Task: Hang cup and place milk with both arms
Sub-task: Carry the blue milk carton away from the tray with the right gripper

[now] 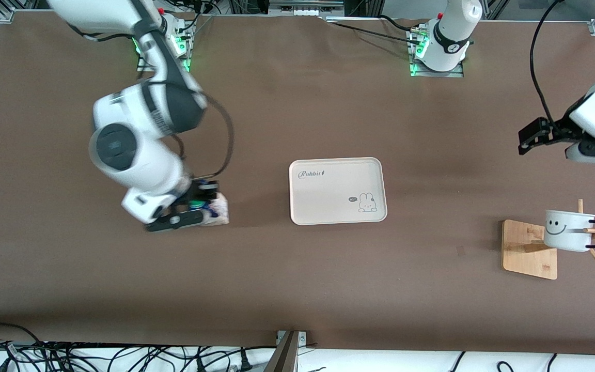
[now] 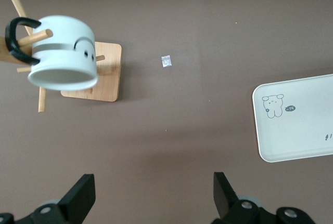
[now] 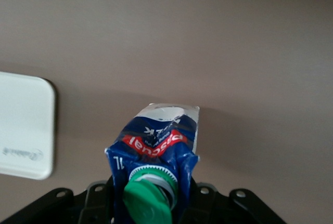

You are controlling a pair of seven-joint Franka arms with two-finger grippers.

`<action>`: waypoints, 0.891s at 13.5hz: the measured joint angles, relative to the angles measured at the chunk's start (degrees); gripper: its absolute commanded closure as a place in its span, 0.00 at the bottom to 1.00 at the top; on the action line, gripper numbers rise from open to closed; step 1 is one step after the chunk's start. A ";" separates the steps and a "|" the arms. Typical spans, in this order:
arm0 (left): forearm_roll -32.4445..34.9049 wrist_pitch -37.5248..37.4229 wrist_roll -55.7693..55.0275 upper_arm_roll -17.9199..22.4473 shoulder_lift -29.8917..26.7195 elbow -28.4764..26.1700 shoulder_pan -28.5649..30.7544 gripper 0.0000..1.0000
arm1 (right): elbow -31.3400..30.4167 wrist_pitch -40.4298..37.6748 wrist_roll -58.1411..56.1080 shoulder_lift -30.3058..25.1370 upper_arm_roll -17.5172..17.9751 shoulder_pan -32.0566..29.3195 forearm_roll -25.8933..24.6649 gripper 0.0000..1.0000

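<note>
One cup (image 1: 568, 230), one milk (image 1: 216, 209), one tray (image 1: 337, 191), one wooden rack (image 1: 530, 249), two arms, all at one bench (image 1: 297, 289).

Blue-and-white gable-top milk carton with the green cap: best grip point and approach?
Grip the blue-and-white gable-top milk carton across its flat side walls just below the green screw cap, coming from above: it is held up off the brown table, and the sloped gable and round cap offer no parallel faces. The right gripper already sits around that top end.

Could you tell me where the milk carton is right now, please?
The milk is toward the right arm's end of the table, beside the tray, with the right gripper closed around its top.
</note>
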 measured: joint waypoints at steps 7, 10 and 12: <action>-1.83 0.93 -2.21 0.12 -0.67 -0.18 1.20 0.00 | -17.49 3.30 -6.62 -7.87 -0.70 -8.27 0.64 0.52; -1.83 0.01 -2.21 -0.45 -0.66 0.33 1.11 0.00 | -26.05 7.81 -6.61 -11.88 -1.07 -8.25 0.64 0.50; -1.83 -0.17 -2.21 -0.67 -0.66 0.33 1.03 0.00 | -28.93 9.62 -6.61 -12.61 -1.57 -8.25 0.64 0.40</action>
